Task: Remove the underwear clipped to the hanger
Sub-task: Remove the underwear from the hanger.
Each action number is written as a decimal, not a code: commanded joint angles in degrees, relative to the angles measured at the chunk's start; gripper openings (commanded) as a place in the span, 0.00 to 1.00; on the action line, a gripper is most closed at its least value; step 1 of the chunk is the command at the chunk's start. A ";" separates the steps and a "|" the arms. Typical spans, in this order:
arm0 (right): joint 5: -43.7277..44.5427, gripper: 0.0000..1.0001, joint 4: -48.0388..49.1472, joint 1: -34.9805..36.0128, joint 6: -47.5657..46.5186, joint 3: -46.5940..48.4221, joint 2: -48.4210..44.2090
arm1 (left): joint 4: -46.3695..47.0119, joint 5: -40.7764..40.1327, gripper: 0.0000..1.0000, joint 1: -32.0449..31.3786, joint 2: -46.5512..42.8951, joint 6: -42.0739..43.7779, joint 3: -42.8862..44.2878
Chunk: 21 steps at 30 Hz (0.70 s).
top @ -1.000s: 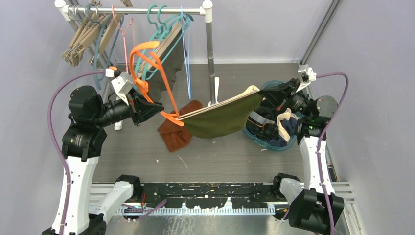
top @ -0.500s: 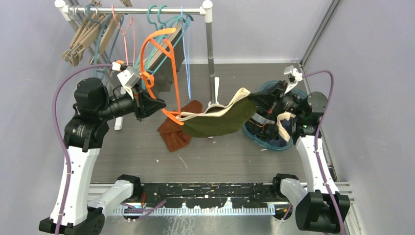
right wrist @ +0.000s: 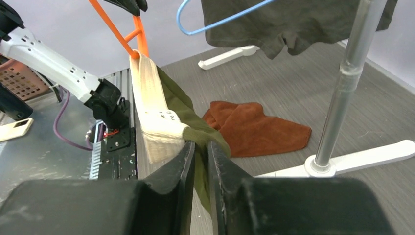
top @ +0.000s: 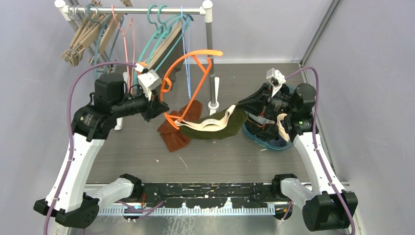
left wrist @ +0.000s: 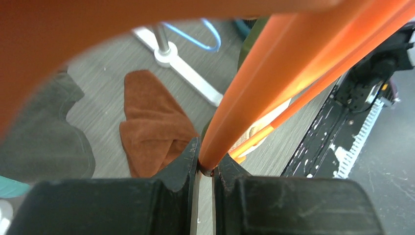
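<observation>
Both arms have swung in toward centre since a second ago. The hanger has tipped over to the right, and the shorts, taut before, now sag.

Left claw is clamped narrow on the shoulder arm of the orange hanger. In the left wrist view the shoulder arm sits pinched between the jaws at. The hanger leans up and right from there, its top arc close to the clothes rack post.

Right claw is closed on the right end of the olive-green boxer shorts. The right wrist view shows cloth and cream waistband squeezed at.

The left end of the shorts is still on the hanger's lower corner, so they hang slack between the two claws above the table.

A rust-brown cloth lies on the table below the hanger. A teal basin holding more garments sits under the right arm.
</observation>
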 commanded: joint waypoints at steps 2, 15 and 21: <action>0.88 0.27 -8.97 0.12 -10.08 -0.84 0.20 | -3.85 -6.17 0.00 -2.22 0.73 4.34 3.18; 2.14 0.50 -23.87 0.12 -22.09 0.68 -0.57 | -7.32 -11.48 0.00 -5.84 3.24 7.54 4.61; 6.53 0.63 -38.68 0.11 -31.34 10.44 -2.60 | -11.84 -19.04 0.00 -8.81 4.36 11.72 6.60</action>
